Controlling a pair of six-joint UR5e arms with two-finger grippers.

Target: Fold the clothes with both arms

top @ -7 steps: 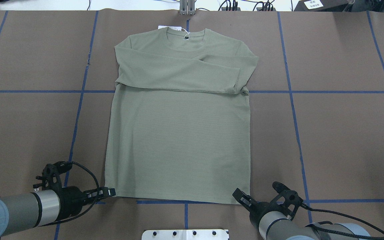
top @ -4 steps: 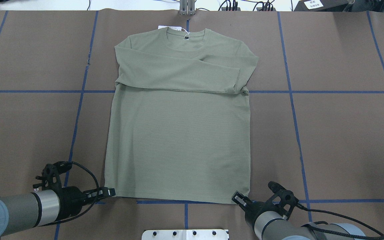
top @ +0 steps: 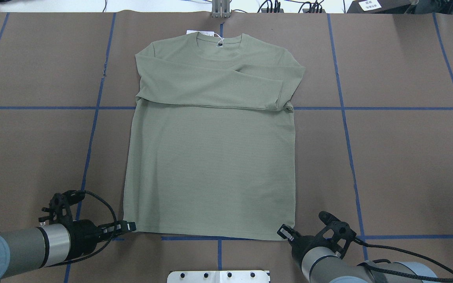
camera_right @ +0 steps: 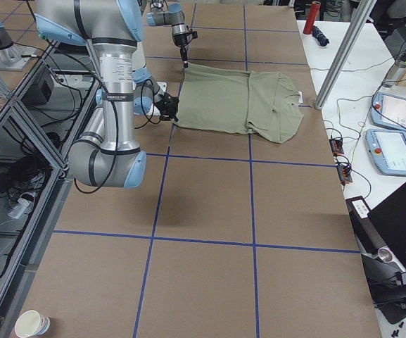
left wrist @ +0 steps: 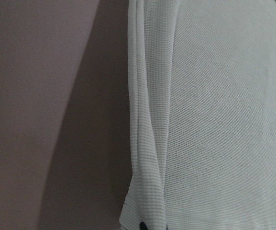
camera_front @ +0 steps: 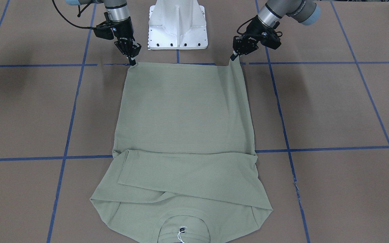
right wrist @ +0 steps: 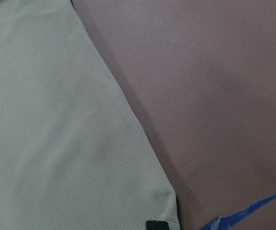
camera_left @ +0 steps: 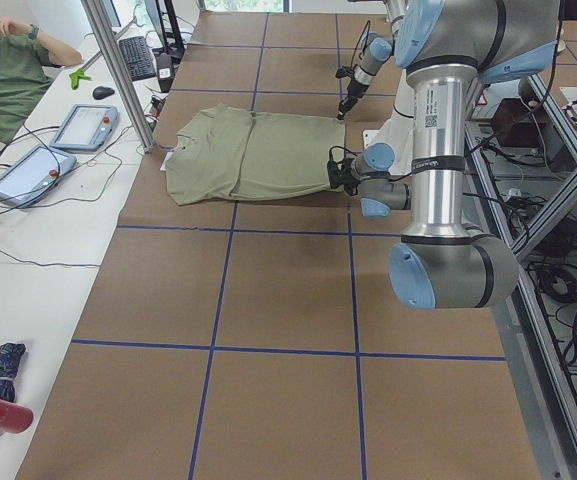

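We see a robotics lab: a table gridded with blue tape, teach pendants and a keyboard on the white bench beside it, cables at its far edge.

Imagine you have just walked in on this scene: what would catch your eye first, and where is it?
The pale green shirt lies flat in the middle of the table, its sleeves folded across the chest and its collar toward the far edge. On the robot's side, the left gripper and the right gripper each sit at one of its bottom corners.
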